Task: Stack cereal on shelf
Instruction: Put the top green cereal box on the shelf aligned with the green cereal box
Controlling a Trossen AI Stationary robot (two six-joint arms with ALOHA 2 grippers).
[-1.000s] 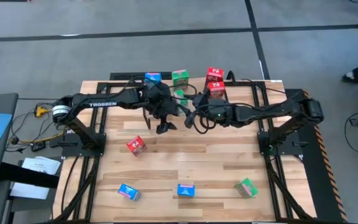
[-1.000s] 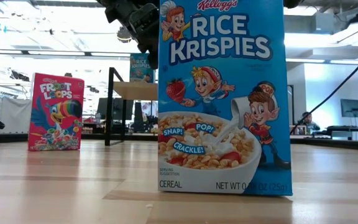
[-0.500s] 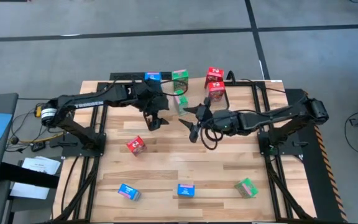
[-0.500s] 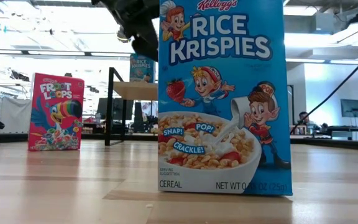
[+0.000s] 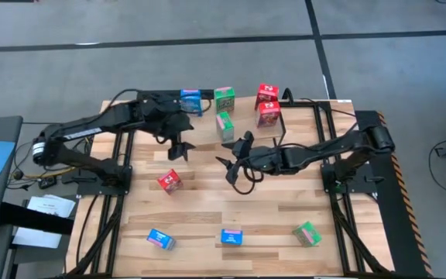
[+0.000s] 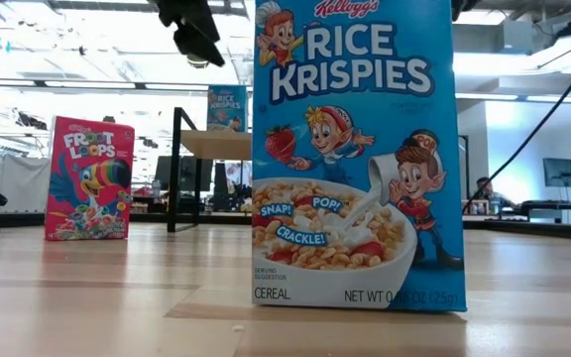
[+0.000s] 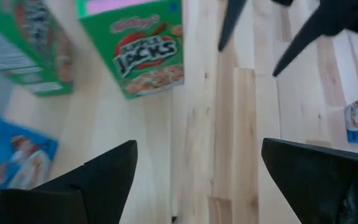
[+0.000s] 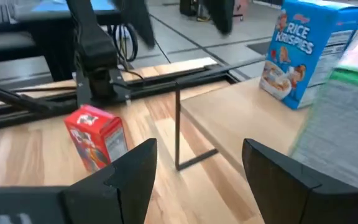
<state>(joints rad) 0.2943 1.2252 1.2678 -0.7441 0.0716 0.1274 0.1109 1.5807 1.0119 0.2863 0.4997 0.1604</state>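
Observation:
The shelf [image 8: 241, 109], a light board on thin black legs, stands at the table's far side. Upright on it are a blue cereal box [image 5: 190, 101], two green boxes [image 5: 224, 98] [image 5: 224, 124] and two red boxes [image 5: 267, 93] [image 5: 268, 114]. A red box [image 5: 169, 180] stands on the tabletop to the left of the middle. Two blue boxes [image 5: 159, 239] [image 5: 231, 236] and a green one [image 5: 307, 232] sit near the near edge. My left gripper [image 5: 178, 149] hangs open left of the nearer green box [image 7: 142, 46]. My right gripper [image 5: 228, 166] is open just in front of the shelf.
Black frame rails [image 5: 122, 186] run along the table's left and right sides. The shelf's thin front leg [image 8: 178, 127] stands just ahead of my right gripper [image 8: 199, 146]. Bare slatted tabletop [image 5: 238, 201] lies between the shelf and the boxes at the near edge.
Both grippers have drawn apart from the middle of the shelf's front. The left one moved toward the table's left edge. The right one moved toward the near edge and a little left. The nearer green box stays on the shelf, untouched.

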